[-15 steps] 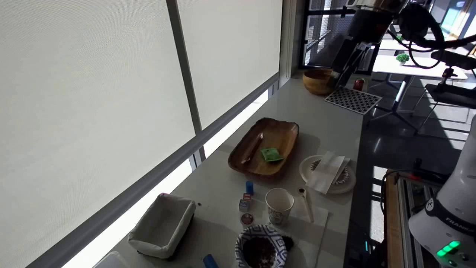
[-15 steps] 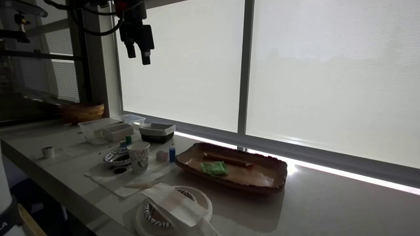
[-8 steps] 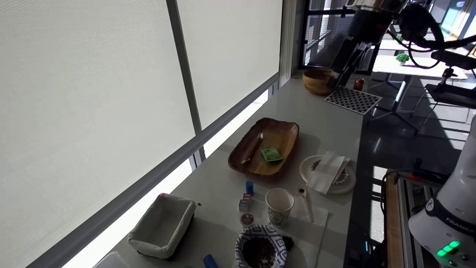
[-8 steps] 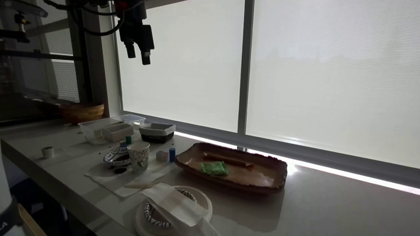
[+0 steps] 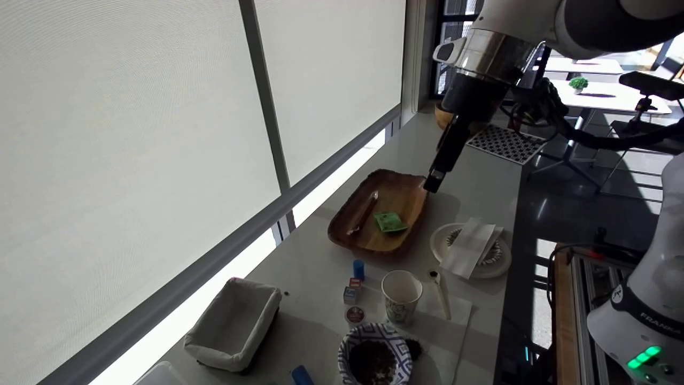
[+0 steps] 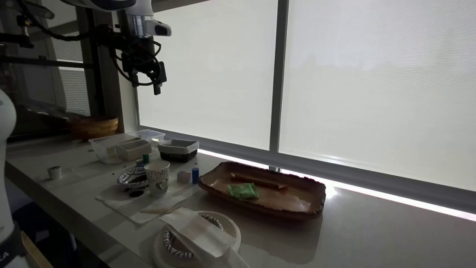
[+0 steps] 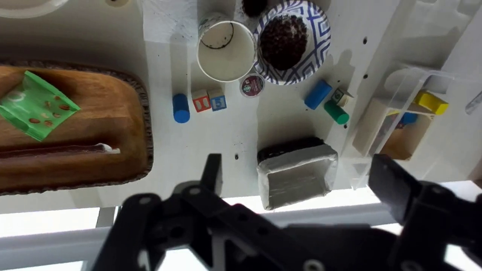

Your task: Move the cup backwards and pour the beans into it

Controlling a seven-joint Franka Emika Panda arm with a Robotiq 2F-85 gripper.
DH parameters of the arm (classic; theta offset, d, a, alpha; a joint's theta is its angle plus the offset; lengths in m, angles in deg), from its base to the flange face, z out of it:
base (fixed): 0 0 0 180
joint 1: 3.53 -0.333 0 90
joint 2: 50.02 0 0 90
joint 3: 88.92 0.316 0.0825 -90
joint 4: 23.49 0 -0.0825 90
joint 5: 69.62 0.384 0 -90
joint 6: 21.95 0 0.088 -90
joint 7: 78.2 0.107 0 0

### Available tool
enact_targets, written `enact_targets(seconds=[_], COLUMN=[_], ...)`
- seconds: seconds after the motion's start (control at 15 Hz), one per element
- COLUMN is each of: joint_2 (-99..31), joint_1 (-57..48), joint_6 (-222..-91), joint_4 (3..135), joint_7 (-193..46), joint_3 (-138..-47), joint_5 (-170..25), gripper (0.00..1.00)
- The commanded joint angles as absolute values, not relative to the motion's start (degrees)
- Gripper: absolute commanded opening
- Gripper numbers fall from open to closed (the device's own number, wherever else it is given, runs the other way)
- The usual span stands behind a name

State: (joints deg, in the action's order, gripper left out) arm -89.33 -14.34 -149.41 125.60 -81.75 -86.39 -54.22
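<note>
White leaf-printed paper cup (image 7: 226,52) is standing upright beside heaped dark-brown beans (image 7: 284,43), bearing eleven o'clock from the black two-fingered pincer (image 7: 298,173) in the wrist view. The pincer is gaping apart, holding nothing; the reach is likely needing that bearing.

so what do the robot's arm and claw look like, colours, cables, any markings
The arm is white and rounded, with a shiny silver collar near its end. Black cables loop alongside. Lower down, a dark band reads FRANKA above a green light. The claw is black, with two blocky fingers and round pins at its joints.
</note>
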Motion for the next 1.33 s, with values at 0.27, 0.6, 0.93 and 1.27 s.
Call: enact_targets(seconds=[0.27,0.6,0.93,1.27], joint_2=[-82.8,-76.1,-64.5,-54.7], joint_1=[-14.7,-16.5,-14.6,-13.2], joint_6=[-150.0,-153.6,-165.3,-171.7], joint_4=[125.3,125.3,125.2,122.9], joint_7=[-81.9,-85.4,-85.9,-83.8], joint_3=[-83.9,-85.9,-82.7,-81.4], joint_5=[-56.5,-52.5,-58.7,-68.1], gripper=[1.00,1.00,1.00,1.00])
